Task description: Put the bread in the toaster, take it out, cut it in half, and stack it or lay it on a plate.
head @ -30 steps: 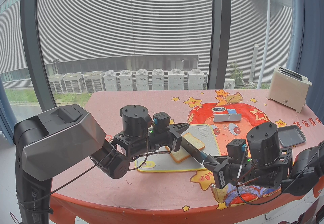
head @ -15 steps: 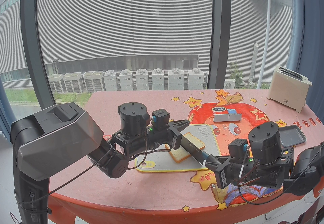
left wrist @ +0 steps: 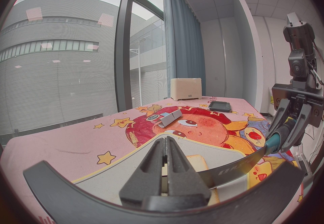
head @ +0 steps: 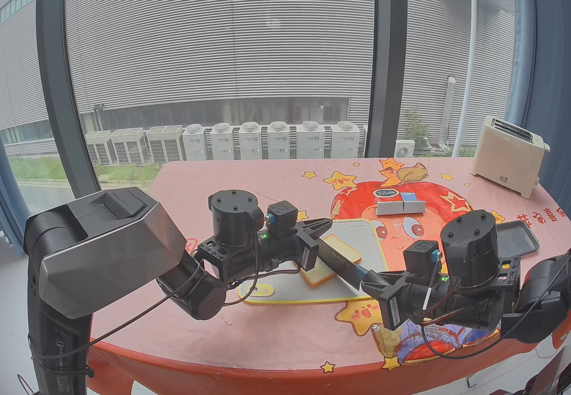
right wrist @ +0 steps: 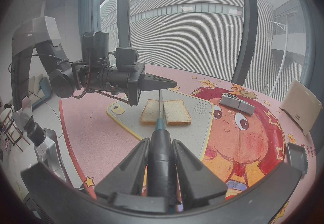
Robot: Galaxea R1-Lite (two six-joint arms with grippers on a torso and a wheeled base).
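The right pincer (right wrist: 160,141) pinches the knife (right wrist: 160,157), blade across the bread (right wrist: 177,112) to halve it, while the left pincer (right wrist: 170,83) (pressed together) seems placed to steady the slice.

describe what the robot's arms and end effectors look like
Left arm: silver-grey angular shell, then black drum joints. Right arm: black, same drums. Loose black cables, small green lights. Left end effector and right end effector: paired black wedge fingers.

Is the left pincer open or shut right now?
Shut: the left pincer has its two fingers pressed together at the tips, above the bread.
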